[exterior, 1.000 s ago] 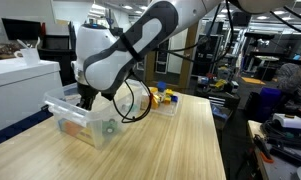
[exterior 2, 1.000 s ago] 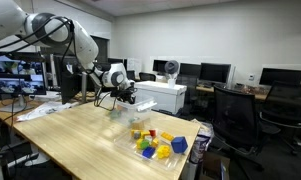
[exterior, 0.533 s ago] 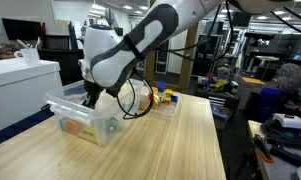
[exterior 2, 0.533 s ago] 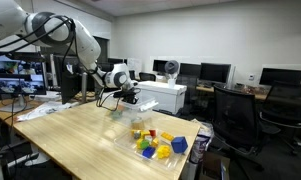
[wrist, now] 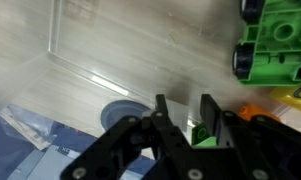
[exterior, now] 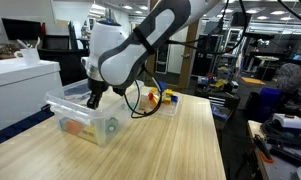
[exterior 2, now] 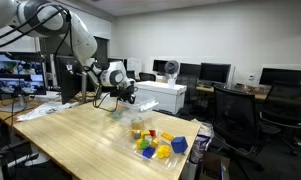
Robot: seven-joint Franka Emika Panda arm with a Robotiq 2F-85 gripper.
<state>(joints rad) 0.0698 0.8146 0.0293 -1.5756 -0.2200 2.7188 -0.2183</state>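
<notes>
End effector (wrist: 185,108) above green block (wrist: 201,134); long axis unclear.

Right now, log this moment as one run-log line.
pincer | over clear bin | grip unclear | nearest: green toy inside bin

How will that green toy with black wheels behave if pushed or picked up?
Green toy: black wheels show on the upturned side, so a push would probably make it slide rather than roll. It looks like moulded hard plastic, so likely stiff and light for its size. The glossy, blocky body may be slippery under a narrow pinch.
</notes>
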